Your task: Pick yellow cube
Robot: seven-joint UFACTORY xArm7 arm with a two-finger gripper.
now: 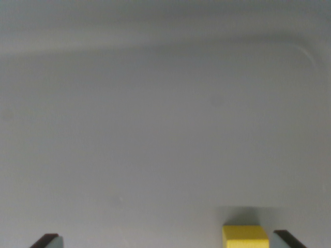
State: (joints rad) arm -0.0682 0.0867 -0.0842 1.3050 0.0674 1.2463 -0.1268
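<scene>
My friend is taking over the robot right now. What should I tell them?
End effector: open, holding nothing; only its two fingertips show at the bottom edge of the wrist view.
Yellow cube: on the grey surface, between the fingertips, close beside the one on the wrist view's right.
Done: lined up roughly over the cube.
Left: probably centre it, close, lift.

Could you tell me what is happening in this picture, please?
This is the robot arm's wrist view, looking down on a plain grey surface. The gripper is open, with only its two fingertips showing at the bottom corners. A yellow cube sits at the bottom edge, close beside the fingertip on the wrist view's right, well off centre between the two. Nothing is grasped yet.
</scene>
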